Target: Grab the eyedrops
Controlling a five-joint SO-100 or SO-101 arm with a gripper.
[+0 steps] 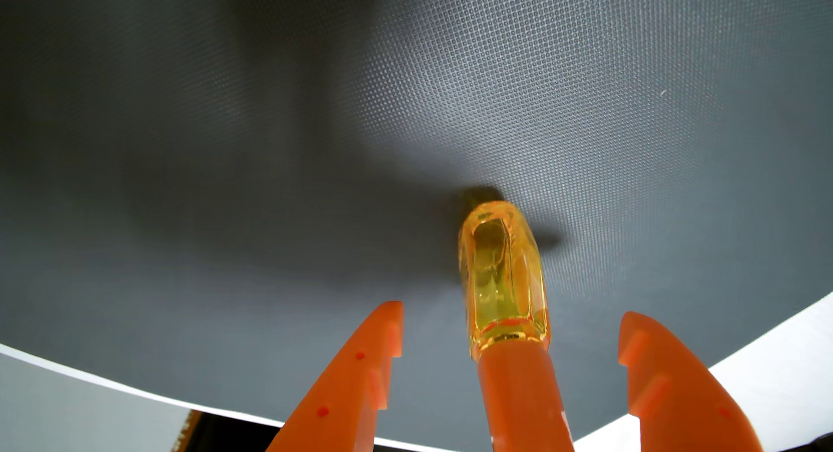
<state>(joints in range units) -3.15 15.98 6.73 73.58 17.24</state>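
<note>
The eyedrops (502, 272) are a small clear yellow bottle with an orange cap (518, 389). The bottle's far end meets the dark grey mat (450, 96), where it casts a shadow, and its cap end points toward the camera. My gripper (511, 314) is open, and its two orange fingers come in from the bottom edge. The left fingertip (390, 312) and the right fingertip (633, 326) stand on either side of the bottle. There is a clear gap on both sides, so neither finger touches it.
The textured mat spreads across most of the wrist view. A white surface (789, 357) borders it at the lower right and a pale one (67, 402) at the lower left. A dark object with a brown edge (189, 429) sits at the bottom.
</note>
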